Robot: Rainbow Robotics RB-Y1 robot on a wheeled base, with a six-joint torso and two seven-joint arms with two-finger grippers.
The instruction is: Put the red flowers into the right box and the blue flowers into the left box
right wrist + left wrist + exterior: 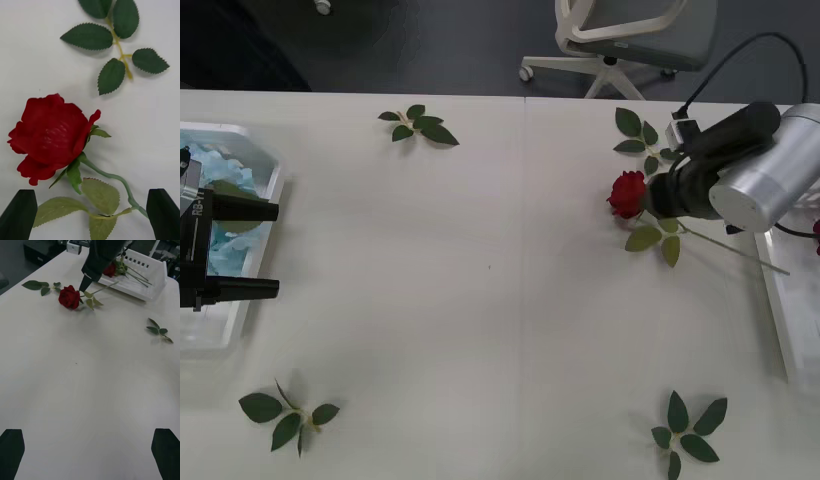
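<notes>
One red flower [627, 193] lies on the table at the right, its stem [735, 251] running toward the right box [787, 320]. My right gripper [90, 198] hovers open just above the stem, behind the bloom [52, 138], with nothing between its black fingers [18, 213]. Seen from the left wrist, the right box [150, 296] holds more red flowers [110, 270]. Above the left box [268, 210], which holds the blue flowers [220, 170], my left gripper [275, 250] stands open and holds nothing.
Loose green leaf sprigs lie at the back left [418, 125], the front left [285, 415], the front right [688, 435] and beside the rose [640, 135]. An office chair [620, 35] stands beyond the table's far edge.
</notes>
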